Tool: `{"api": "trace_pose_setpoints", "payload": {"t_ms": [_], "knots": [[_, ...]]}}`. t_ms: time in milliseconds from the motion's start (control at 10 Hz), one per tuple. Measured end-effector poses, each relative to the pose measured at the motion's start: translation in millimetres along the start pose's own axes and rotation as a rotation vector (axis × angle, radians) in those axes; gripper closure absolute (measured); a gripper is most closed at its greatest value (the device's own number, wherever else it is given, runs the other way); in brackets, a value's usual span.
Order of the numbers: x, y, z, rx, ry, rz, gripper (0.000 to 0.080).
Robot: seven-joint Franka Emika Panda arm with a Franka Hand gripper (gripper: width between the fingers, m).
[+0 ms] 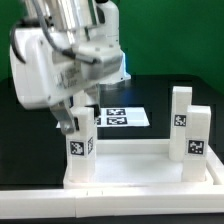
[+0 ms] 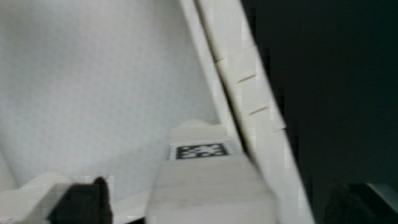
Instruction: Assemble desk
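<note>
The white desk top (image 1: 130,165) lies flat with its raised rim up. Two tagged legs stand on it at the exterior view's right, one at the back (image 1: 180,107) and one at the front (image 1: 196,137). A third tagged leg (image 1: 80,155) stands at its front left corner. My gripper (image 1: 77,128) straddles this leg's upper end. In the wrist view the leg (image 2: 210,165) runs between my dark fingers (image 2: 80,200) with a gap on each side, so my gripper (image 2: 222,208) is open. The desk top's rim (image 2: 231,70) runs beside the leg.
The marker board (image 1: 122,117) lies on the black table behind the desk top. The white robot arm (image 1: 60,55) fills the upper left of the exterior view. A green wall stands at the back.
</note>
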State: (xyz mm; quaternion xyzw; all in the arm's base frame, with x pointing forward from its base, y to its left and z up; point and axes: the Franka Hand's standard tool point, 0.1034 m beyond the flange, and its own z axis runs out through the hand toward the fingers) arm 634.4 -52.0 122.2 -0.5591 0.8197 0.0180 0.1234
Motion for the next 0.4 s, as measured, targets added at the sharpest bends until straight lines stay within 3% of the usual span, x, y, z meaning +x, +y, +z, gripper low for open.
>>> {"api": "trace_pose_setpoints", "payload": {"t_ms": [100, 400], "knots": [[-6.3, -4.7, -15.1, 0.02, -0.016, -0.007, 0.0188], [-13.1, -4.7, -22.9, 0.03, -0.027, -0.011, 0.0151]]}}
